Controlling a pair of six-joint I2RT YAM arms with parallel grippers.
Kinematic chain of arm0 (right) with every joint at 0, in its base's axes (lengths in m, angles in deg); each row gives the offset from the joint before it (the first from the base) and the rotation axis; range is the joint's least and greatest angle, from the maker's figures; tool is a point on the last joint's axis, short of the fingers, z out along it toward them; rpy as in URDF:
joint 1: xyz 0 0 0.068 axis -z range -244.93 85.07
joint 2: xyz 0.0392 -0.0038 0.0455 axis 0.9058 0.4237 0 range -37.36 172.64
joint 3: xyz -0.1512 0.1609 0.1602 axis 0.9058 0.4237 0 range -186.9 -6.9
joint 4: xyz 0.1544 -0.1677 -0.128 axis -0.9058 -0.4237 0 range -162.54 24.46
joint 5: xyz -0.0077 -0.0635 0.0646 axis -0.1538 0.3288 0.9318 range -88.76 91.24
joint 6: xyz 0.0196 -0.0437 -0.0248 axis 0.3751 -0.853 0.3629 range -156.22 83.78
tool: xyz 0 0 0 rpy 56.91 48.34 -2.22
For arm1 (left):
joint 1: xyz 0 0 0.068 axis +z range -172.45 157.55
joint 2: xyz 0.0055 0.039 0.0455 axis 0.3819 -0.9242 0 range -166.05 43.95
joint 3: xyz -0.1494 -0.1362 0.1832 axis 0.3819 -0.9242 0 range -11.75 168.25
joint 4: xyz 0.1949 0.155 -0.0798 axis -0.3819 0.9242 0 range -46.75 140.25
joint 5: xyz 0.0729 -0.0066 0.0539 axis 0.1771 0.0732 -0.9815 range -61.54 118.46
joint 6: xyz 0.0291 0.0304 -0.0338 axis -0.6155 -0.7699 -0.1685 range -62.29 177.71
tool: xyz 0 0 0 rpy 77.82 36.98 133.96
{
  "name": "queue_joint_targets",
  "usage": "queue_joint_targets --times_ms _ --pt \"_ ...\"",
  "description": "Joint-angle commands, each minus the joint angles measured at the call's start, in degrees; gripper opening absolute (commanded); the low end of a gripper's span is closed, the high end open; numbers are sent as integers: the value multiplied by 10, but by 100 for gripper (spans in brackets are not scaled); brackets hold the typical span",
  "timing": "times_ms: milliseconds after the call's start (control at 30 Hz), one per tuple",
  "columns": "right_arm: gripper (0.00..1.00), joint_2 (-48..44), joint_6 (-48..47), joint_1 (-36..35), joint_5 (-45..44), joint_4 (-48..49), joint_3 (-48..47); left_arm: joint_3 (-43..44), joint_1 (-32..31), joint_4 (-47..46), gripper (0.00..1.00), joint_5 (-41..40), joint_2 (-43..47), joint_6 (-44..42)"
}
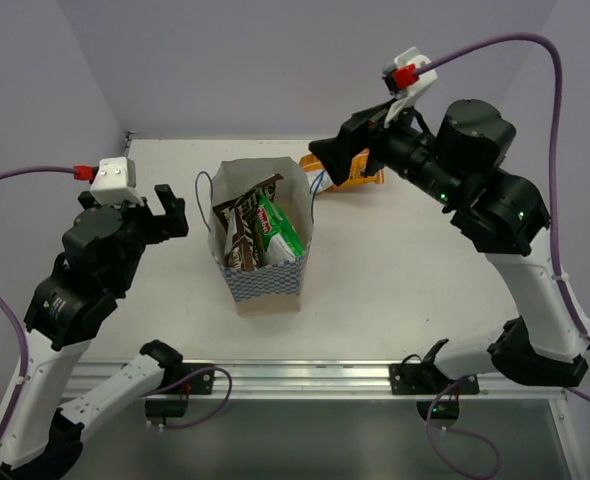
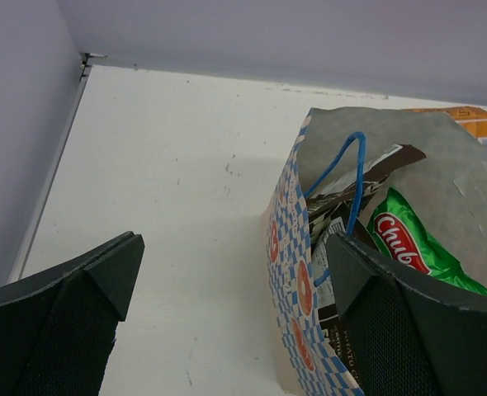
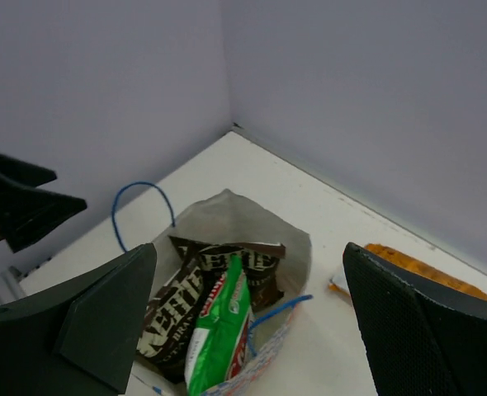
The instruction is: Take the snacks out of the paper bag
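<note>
Green packet (image 2: 425, 247) reading "Chub", in checkered paper bag (image 2: 286, 276)

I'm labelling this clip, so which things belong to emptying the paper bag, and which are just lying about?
Job: paper bag; green packet and two dark brown packets inside it; orange packet, already outside it.
Lying about: purple cables; metal rail.

Cream paper carrier bag with blue-and-white checkered band (image 1: 265, 285): one.
Thin blue cord handles (image 2: 357, 177) on bag: two.
Dark brown crinkly chip packets with white lettering (image 3: 173, 309): two.
Green-and-white crinkly chip packet (image 1: 278, 232): one.
Orange flat chip packet (image 2: 475, 122): one.
</note>
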Motion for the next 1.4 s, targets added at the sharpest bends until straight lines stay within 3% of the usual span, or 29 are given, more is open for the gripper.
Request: queue_joint_targets --times_ms 0,167,300,567,967,1100,1133,1200,1233,1367 --pt "98 70 -45 -70 -16 -65 -43 13 0 -21 100 16 14 -34" --pt "98 211 -24 -119 -13 -202 -178 15 0 3 100 24 23 -33" --pt "98 295 13 -131 -12 -292 -230 9 0 15 100 34 30 -26" --pt "96 339 75 -132 -15 -331 -161 2 -1 26 100 52 29 -24" --pt "91 348 101 -132 -21 -295 -51 -1 0 34 100 64 30 -21" --pt "75 357 102 -132 -28 -291 -72 -1 -1 39 100 63 36 -19" --pt "58 360 101 -132 -30 -294 -80 -1 -1 41 100 63 38 -18" --pt "41 364 99 -132 -33 -299 -111 -1 0 46 100 62 40 -17" --pt "28 363 98 -132 -36 -301 -121 -1 -1 47 100 63 41 -17" --pt "8 339 83 -134 -47 -278 -148 -2 -1 50 100 63 43 -16"
